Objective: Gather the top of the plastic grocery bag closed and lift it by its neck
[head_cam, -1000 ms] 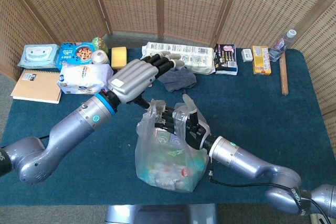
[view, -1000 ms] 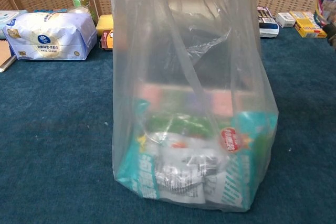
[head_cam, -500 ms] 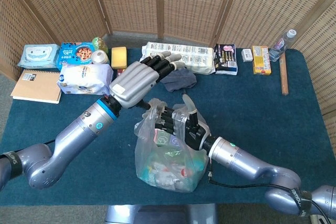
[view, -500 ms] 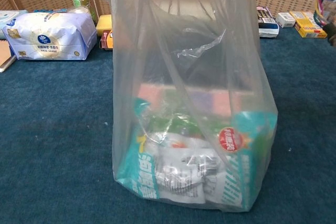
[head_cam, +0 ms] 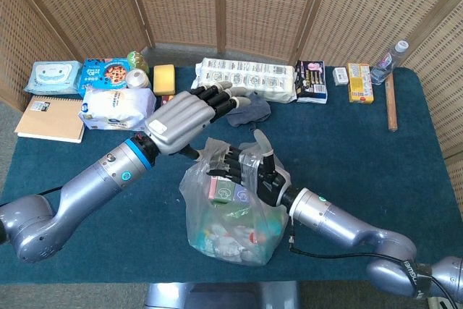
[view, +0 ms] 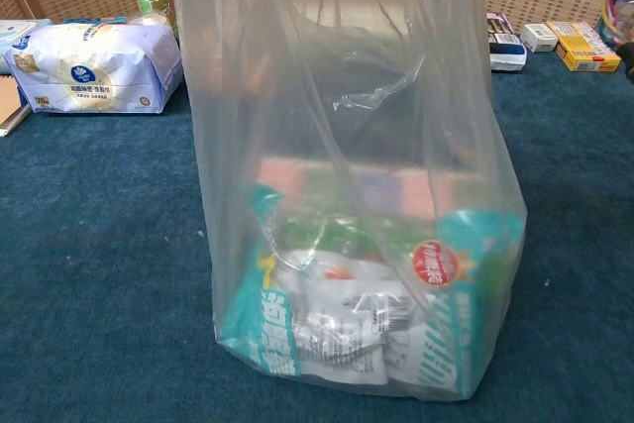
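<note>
Since the earlier frames our left hand has moved a little lower and to the left, so it now hovers flat over the back-left rim of the plastic grocery bag, and in the chest view the bag's left wall is pulled wider than before. The fingers of this hand are extended side by side and hold nothing. Our right hand stays at the top of the bag on the right side; its dark fingers are stretched out nearly straight through the plastic at the mouth, and we judge that they grip the rim there, though the film hides part of the contact. The bag stands on the blue bench near the front edge, full of packets, with its mouth not yet gathered. So we are in the gathering step, and the lift has not begun. Next, we think the left hand must come down on the loose rim and push it toward the right hand, so that both sides meet in one neck.
</note>
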`<state>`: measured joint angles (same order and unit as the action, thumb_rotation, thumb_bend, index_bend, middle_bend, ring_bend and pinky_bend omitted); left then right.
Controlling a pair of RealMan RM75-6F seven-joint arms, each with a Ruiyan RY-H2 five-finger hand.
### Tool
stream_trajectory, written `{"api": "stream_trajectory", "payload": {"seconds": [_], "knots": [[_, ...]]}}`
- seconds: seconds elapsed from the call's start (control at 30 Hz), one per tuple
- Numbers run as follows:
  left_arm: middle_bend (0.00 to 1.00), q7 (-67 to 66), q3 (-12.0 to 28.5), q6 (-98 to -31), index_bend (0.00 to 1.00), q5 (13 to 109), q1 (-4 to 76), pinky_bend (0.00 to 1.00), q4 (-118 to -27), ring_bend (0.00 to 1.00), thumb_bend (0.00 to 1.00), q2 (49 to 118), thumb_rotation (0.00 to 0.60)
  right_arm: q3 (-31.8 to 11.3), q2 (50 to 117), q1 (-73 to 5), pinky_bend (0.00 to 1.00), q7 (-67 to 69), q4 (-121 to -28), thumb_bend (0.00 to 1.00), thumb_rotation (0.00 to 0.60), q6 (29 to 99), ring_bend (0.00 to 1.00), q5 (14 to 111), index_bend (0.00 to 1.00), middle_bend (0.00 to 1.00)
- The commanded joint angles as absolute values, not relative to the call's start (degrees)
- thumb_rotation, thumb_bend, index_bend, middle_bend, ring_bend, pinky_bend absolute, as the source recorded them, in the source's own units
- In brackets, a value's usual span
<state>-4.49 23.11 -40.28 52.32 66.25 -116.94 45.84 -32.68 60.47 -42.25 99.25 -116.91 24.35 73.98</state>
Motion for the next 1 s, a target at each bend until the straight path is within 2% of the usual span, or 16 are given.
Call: {"api": "stream_trajectory", "payload": {"seconds": [0.03,0.43,1.0], "knots": [[0.07,-4.12,22.86,-43.10,0.08,54.64,64.25,0.14,-117.81,0.00,0.00,45.90,0.600,-32.81,60.51,-42.09,0.12,99.11,-116.80,0.13,0.000,24.27,0.18,73.84,0.23,0.25],[0.07,-3.12,21.98,-48.01,0.08,59.56,60.09,0.14,-118.42,0.00,0.00,46.61,0.600,-33.53,60.98,-41.54,0.12,98.32,-116.72,0.13,0.000,23.47,0.18,73.41,0.23,0.25],[0.07,-8.52,21.75,-60.42,0.09,61.21,55.70,0.14,-117.52,0.00,0.00,51.33,0.600,-35.24,61.85,-41.62,0.12,96.06,-119.13,0.14,0.000,22.00,0.18,71.19,0.23,0.25]]}}
